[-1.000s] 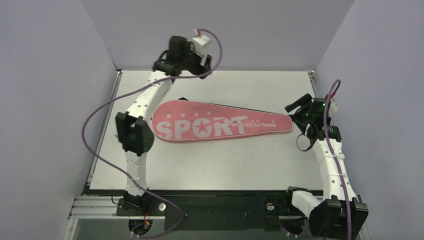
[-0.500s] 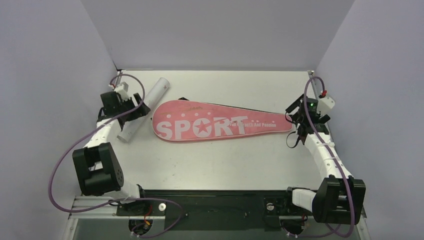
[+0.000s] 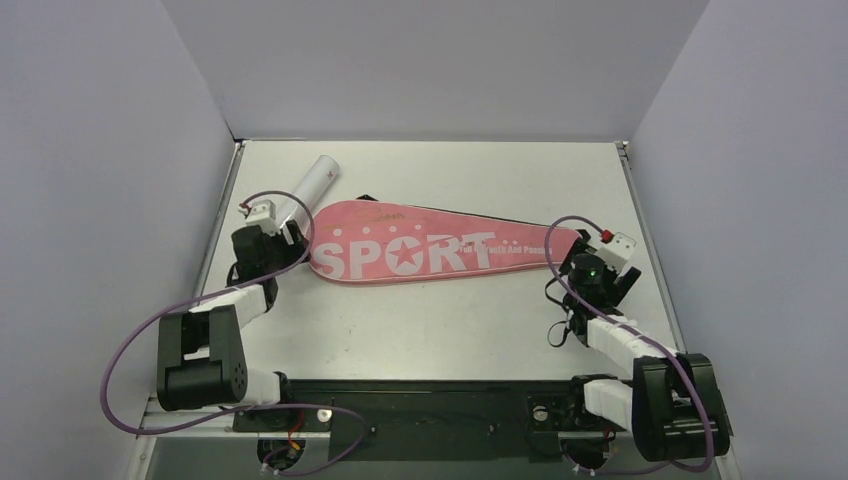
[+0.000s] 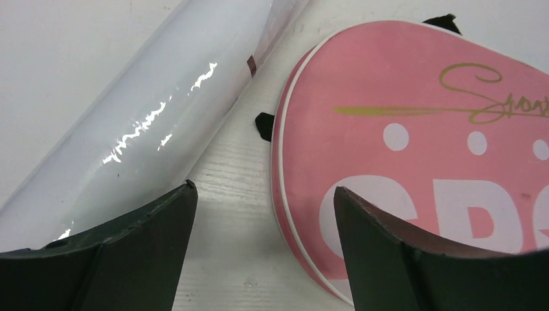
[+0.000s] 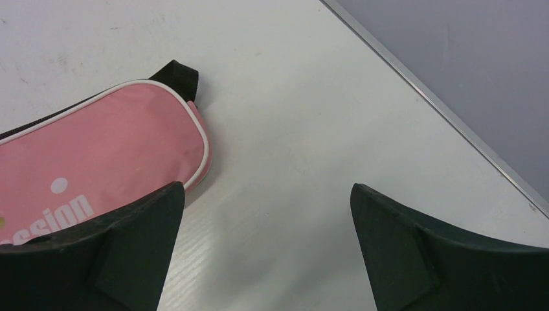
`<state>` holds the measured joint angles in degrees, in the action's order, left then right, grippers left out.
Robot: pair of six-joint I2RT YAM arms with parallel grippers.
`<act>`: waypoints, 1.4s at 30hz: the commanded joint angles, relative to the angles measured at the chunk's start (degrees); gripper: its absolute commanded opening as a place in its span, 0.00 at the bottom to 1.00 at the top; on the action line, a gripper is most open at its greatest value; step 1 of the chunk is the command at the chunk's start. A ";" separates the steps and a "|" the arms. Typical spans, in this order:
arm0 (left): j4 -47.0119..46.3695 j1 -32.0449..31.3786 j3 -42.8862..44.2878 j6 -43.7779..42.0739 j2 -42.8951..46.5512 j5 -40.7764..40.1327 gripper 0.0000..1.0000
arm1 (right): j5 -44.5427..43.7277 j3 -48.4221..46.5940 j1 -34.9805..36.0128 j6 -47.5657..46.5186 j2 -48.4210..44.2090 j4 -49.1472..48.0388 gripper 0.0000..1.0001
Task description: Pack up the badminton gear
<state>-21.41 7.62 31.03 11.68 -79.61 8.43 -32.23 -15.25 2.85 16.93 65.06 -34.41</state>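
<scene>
Since the earlier frame, both arms had drawn back toward their bases. The left gripper (image 4: 262, 194) stood with jaws wide and empty between the white tube (image 4: 149, 110) and the pink "SPORT" cover (image 3: 430, 245) on the table (image 3: 450, 320). The right gripper (image 5: 265, 188), jaws released, sat beside the cover's narrow end.

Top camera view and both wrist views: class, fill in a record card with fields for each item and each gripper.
Cover: pink SPORT cover, flat on the table
Tube: white tube, beside the cover's round end, apart from it
Left gripper: open, above the gap between tube and cover
Right gripper: open, holding nothing, by the cover's narrow end
Rackets, shuttlecocks: not in view
</scene>
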 commanded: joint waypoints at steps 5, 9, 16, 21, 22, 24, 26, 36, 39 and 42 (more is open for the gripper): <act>-26.06 -1.39 -9.94 -2.78 2.14 -4.99 0.88 | -9.51 4.88 5.89 -8.04 5.22 -26.61 0.95; -41.93 -3.41 -17.77 -6.63 -1.25 -0.92 0.88 | -11.56 7.56 8.00 -10.06 8.65 -35.03 0.95; -42.49 -6.83 -17.32 -9.60 -4.30 -1.85 0.91 | -6.03 8.99 8.05 -11.49 11.41 -40.01 0.95; -39.97 -7.00 -15.16 -7.70 -5.10 -8.10 0.91 | -0.03 1.36 2.60 -7.72 13.78 -28.43 0.96; -39.70 -7.07 -15.09 -7.61 -5.29 -9.58 0.91 | 1.38 1.19 0.51 -6.21 13.56 -25.84 0.96; -39.88 -7.09 -15.24 -7.60 -5.10 -10.09 0.91 | 2.44 1.29 0.26 -6.11 13.39 -26.31 0.96; -40.71 -7.09 -15.97 -7.53 -4.50 -10.04 0.91 | 2.28 1.46 0.35 -6.09 13.07 -25.85 0.96; -41.16 -7.16 -16.27 -7.46 -4.37 -10.18 0.91 | 1.90 1.97 0.66 -6.47 12.94 -26.90 0.97; -40.70 -7.09 -16.04 -7.63 -4.58 -10.19 0.91 | 1.86 2.02 0.66 -6.47 13.01 -26.86 0.97; -40.41 -7.09 -15.76 -7.66 -4.78 -10.23 0.91 | 1.87 1.98 0.66 -6.47 12.99 -26.90 0.97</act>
<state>-59.00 0.78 14.35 3.79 -84.51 -1.26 -30.55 -12.84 3.14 9.41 79.29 -60.12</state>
